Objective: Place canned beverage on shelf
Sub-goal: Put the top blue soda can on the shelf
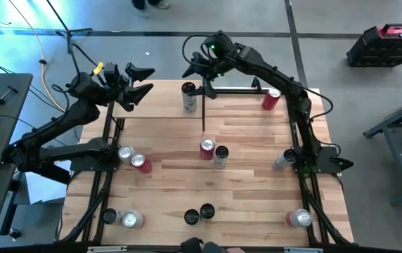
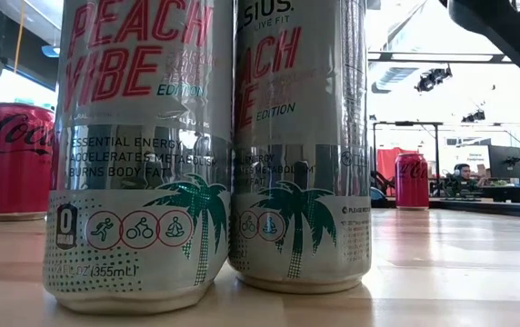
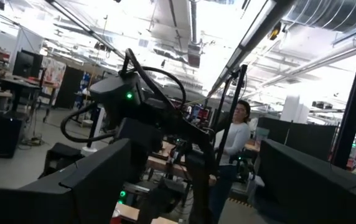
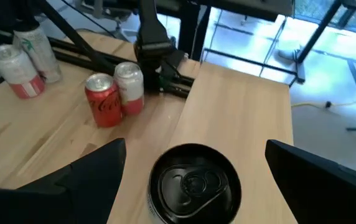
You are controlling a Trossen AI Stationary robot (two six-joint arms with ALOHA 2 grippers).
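A silver canned beverage with a black top (image 4: 193,183) (image 1: 189,97) stands upright on the light-wood shelf plank (image 4: 243,118) (image 1: 243,105) at the table's far side. My right gripper (image 4: 195,149) (image 1: 199,79) hovers over it, slanting down, open. Its two fingers (image 4: 84,180) are above the can without touching it. My left gripper (image 1: 139,81) (image 3: 195,149) is open and raised above the shelf's far left corner, tipped up toward the room, with nothing between its fingers.
A red can (image 1: 271,98) stands on the table to the right of the shelf, and a thin black post (image 1: 203,112) rises beside the silver can. Several cans stand across the table: a pair at the centre (image 1: 213,152), a pair at the left (image 1: 132,159), others along the near edge (image 1: 199,213). A person (image 3: 231,149) stands beyond the table.
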